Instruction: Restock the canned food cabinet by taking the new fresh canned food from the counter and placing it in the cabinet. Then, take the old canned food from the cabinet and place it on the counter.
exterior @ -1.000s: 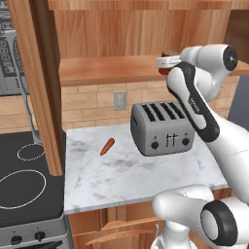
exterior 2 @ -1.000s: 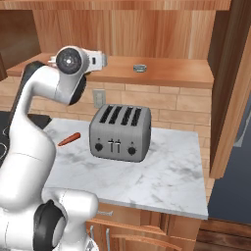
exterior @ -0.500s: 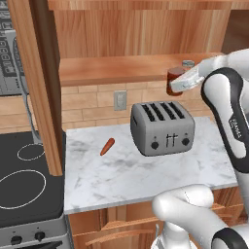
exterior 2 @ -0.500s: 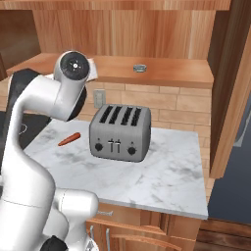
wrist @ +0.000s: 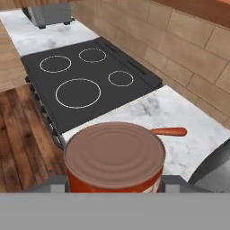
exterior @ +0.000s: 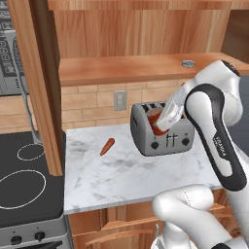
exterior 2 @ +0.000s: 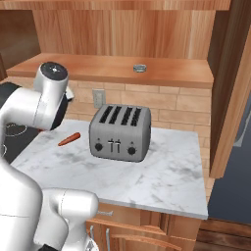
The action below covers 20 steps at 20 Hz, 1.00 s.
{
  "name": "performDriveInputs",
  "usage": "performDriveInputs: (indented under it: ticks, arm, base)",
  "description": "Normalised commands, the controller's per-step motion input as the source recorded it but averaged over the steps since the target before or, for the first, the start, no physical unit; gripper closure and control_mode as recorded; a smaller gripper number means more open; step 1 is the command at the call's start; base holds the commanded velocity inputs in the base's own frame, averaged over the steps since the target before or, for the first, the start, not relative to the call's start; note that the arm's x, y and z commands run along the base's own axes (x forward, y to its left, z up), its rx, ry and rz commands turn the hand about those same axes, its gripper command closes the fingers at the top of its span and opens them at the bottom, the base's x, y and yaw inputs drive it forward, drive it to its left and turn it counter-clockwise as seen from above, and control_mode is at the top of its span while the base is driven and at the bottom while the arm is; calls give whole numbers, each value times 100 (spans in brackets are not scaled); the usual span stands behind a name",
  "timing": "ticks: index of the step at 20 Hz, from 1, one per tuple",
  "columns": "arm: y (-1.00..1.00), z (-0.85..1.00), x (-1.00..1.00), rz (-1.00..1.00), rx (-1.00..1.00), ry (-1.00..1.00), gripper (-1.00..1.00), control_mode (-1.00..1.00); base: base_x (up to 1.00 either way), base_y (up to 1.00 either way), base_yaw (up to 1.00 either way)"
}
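My gripper (exterior: 160, 121) is shut on the old canned food (exterior: 154, 119), a dark red can held in the air in front of the toaster and above the white marble counter (exterior: 121, 170). In the hand view the can's (wrist: 114, 157) brown lid fills the lower middle, between the fingers. The new fresh canned food (exterior: 187, 63), a flat silver-grey tin (exterior 2: 139, 68), lies on the shelf of the wood cabinet (exterior: 126, 68), right of its middle.
A silver toaster (exterior 2: 120, 133) stands on the counter's middle. An orange carrot (exterior: 107, 146) lies left of it. The black stovetop (exterior: 24, 182) is at the counter's left end. A wooden post (exterior: 39, 82) rises beside the stove.
The arm has come down and forward from the cabinet shelf with the red can in its grip. The can now hangs in front of the toaster.
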Motion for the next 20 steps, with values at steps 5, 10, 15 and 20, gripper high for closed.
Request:
performDriveInputs:
  ticks: [5, 10, 15, 20]
  arm:
    - [100, -100, 8, 3, -16, 21, 100, -100]
    - [81, -100, 38, -2, -1, 17, 100, -100]
    - [40, -100, 59, -10, 0, 16, 100, -100]
    - [39, -75, 71, -11, 0, 1, 100, -100]
  base:
    - [0, 0, 0]
    - [0, 0, 0]
    - [0, 0, 0]
    - [0, 0, 0]
